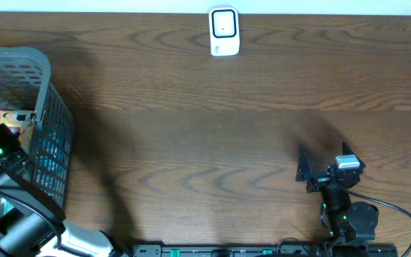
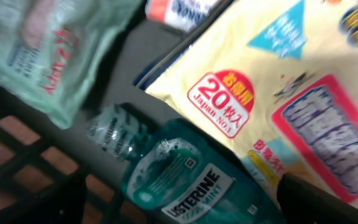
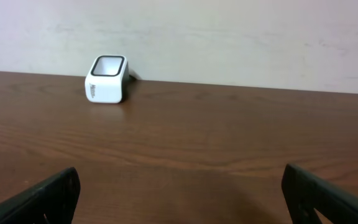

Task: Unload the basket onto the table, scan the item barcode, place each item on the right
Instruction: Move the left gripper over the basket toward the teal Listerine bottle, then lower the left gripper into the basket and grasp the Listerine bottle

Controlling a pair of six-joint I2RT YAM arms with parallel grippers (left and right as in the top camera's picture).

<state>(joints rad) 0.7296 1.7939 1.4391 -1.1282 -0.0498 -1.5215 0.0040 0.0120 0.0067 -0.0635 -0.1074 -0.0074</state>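
Listerine bottle beside yellow pack, inside basket

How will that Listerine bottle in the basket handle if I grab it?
The Listerine bottle looks like smooth rigid plastic, so probably stiff but slippery. Its teal colour suggests liquid inside, so likely heavy. Lying on its side, it may roll.

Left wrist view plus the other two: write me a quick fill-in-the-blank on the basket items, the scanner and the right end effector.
1. The green bottle is labelled ____.
2. The red badge on the yellow pack shows the number ____.
3. The scanner is ____ in colour.
4. The right end effector is ____ and holds nothing.

Missing words: Listerine; 20; white; open.
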